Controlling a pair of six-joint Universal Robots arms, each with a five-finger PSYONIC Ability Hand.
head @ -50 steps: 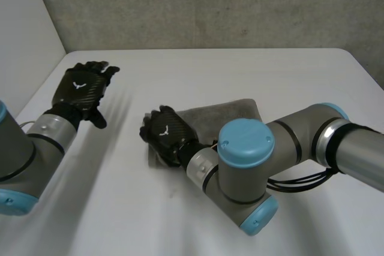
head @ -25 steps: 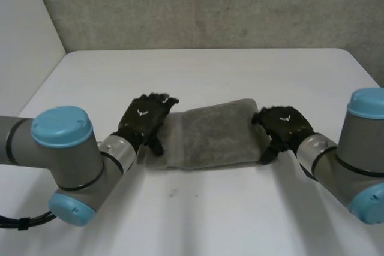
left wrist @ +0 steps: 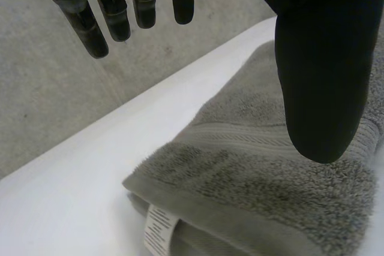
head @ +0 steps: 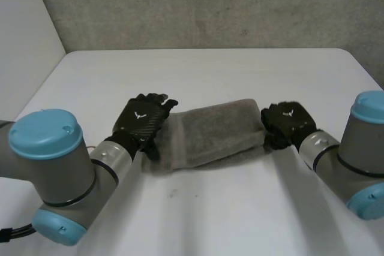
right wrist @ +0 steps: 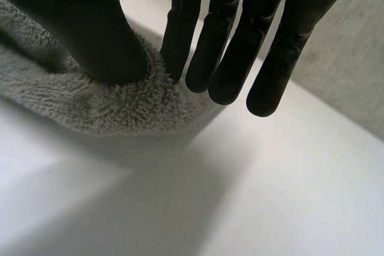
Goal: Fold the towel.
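Note:
A grey towel (head: 210,133) lies folded into a long thick strip across the middle of the white table (head: 210,70). My left hand (head: 139,121) is at its left end, open. In the left wrist view its thumb (left wrist: 318,58) hovers over the towel (left wrist: 252,166) and its straight fingers (left wrist: 114,10) reach past the edge. A white label (left wrist: 159,232) hangs from that end's corner. My right hand (head: 289,121) is at the right end. There its thumb (right wrist: 90,34) presses into the towel (right wrist: 72,100) and pinches the edge against the fingers (right wrist: 180,28).
A rough grey wall (head: 210,4) runs behind the table and a pale wall (head: 24,40) stands at the far left. Both forearms lie low over the table's near part.
A second ago the right hand was at the towel's left end and the left hand far off to the left. Now each hand is at its own end, and the right has closed on the edge.

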